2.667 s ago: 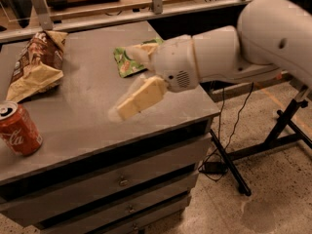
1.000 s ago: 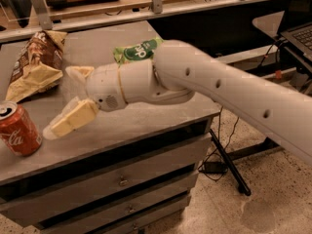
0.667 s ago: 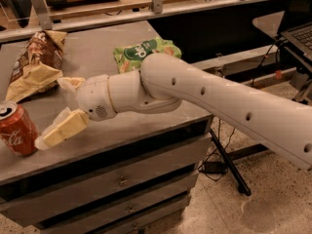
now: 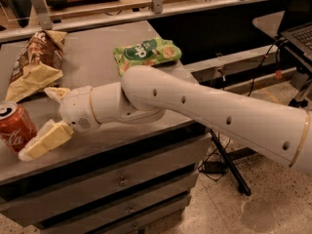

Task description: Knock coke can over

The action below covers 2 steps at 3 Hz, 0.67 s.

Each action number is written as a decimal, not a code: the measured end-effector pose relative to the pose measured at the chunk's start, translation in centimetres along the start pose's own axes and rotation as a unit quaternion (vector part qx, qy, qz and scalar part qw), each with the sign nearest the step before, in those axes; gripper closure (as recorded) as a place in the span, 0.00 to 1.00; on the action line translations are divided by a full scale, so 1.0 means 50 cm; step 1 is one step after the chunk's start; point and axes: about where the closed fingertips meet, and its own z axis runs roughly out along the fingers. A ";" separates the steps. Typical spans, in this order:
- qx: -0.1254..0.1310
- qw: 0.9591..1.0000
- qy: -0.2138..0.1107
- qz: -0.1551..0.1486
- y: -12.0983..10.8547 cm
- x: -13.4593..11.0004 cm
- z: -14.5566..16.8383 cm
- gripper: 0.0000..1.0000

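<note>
The red coke can (image 4: 14, 128) stands upright near the front left edge of the grey cabinet top (image 4: 92, 67). My gripper (image 4: 37, 123) is right next to the can's right side, low over the surface. Its fingers are open: the near finger (image 4: 47, 140) lies against or very close to the can's lower right side, and the far finger (image 4: 57, 92) sits behind it, apart from the can. Nothing is held between them. My white arm reaches in from the right across the cabinet.
A brown snack bag (image 4: 34, 65) lies at the back left. A green snack bag (image 4: 146, 52) lies at the back right, behind my arm. Drawers (image 4: 122, 179) are under the top. A black stand (image 4: 229, 167) and cables are on the floor to the right.
My gripper has moved left across the cabinet top, from the middle to right beside the can. The can still stands upright in the same place.
</note>
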 end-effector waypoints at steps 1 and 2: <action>0.012 1.000 -0.008 -0.007 0.009 -0.013 0.023 0.00; 0.018 1.000 -0.017 -0.012 0.015 -0.033 0.039 0.00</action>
